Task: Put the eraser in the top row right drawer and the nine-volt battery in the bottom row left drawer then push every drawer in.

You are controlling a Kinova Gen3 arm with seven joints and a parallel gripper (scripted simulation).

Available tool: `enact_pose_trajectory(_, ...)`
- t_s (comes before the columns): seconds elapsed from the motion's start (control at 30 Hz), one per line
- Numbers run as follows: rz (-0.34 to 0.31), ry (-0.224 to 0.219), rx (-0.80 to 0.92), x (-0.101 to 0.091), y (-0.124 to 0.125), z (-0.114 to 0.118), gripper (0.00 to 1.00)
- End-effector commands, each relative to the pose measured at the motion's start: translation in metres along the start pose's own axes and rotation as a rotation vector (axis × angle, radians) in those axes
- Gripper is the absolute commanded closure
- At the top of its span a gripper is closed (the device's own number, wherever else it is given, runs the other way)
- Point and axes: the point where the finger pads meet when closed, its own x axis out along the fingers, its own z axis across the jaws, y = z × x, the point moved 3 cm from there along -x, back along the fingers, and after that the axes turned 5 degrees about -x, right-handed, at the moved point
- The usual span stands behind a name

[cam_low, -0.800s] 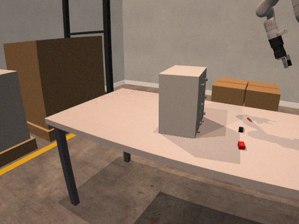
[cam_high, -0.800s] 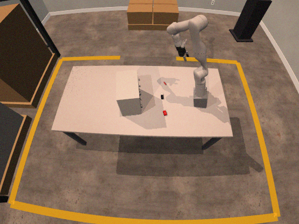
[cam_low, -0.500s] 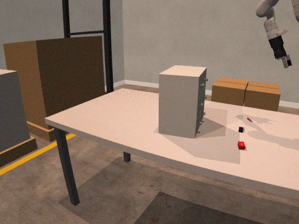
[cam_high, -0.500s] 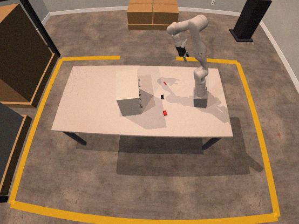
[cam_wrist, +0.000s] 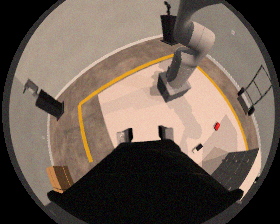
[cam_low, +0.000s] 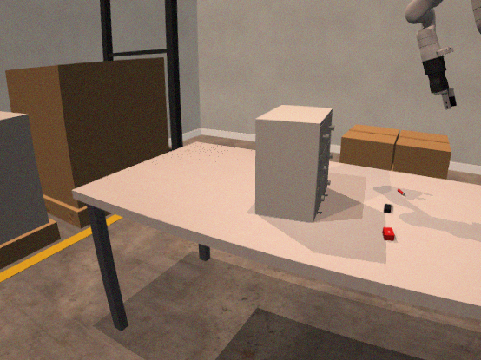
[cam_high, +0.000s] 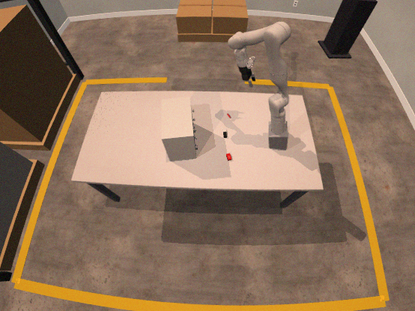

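The small chest (cam_high: 177,118) (cam_low: 284,170) (cam_wrist: 235,171) stands upright on the table, its knobbed drawer fronts facing the robot's base. The drawers look pushed in, though the exterior camera sees them edge-on. A small black block (cam_high: 225,134) (cam_low: 387,208) (cam_wrist: 199,147) with a pale end lies before the chest. A red block (cam_high: 229,156) (cam_low: 388,233) (cam_wrist: 217,126) lies nearer the table's front edge. Which is the eraser and which the battery I cannot tell. My gripper (cam_high: 252,82) (cam_low: 450,104) (cam_wrist: 145,132) is open and empty, high above the table's back side, far from them.
A thin red piece (cam_high: 228,115) (cam_low: 401,192) lies on the table (cam_high: 123,139) (cam_low: 174,183) (cam_wrist: 117,112), farther back than the black block. The arm's base (cam_high: 278,139) (cam_wrist: 172,89) stands at the table's right part. Cardboard boxes (cam_high: 212,17) (cam_low: 395,148) (cam_wrist: 60,177) stand on the floor behind.
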Motion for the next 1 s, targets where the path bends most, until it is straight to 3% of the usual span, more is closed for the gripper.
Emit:
enact_pose_trajectory(0.0, -0.102, 0.015, -0.089, -0.022, -0.034, 0.036, 0.0)
enact_pose_trajectory(0.03, -0.152, 0.011, -0.147, -0.033, -0.048, 0.06, 0.0)
enact_pose_trajectory(0.07, -0.152, 0.011, -0.147, -0.033, -0.048, 0.06, 0.0)
enact_pose_trajectory(0.1, -0.201, 0.006, -0.216, -0.044, -0.06, 0.086, 0.0)
enact_pose_trajectory(0.13, -0.201, 0.005, -0.206, -0.044, -0.06, 0.086, 0.0)
enact_pose_trajectory(0.17, -0.246, -0.001, -0.268, -0.054, -0.068, 0.111, 0.0)
enact_pose_trajectory(0.2, -0.246, -0.003, -0.254, -0.054, -0.068, 0.109, 0.0)
enact_pose_trajectory(0.23, -0.284, -0.009, -0.309, -0.062, -0.074, 0.133, 0.0)
enact_pose_trajectory(0.3, -0.284, -0.009, -0.309, -0.062, -0.074, 0.133, 0.0)
enact_pose_trajectory(0.4, -0.348, -0.025, -0.389, -0.078, -0.08, 0.172, 0.0)
enact_pose_trajectory(0.97, -0.345, -0.017, -0.401, -0.077, -0.079, 0.173, 0.0)
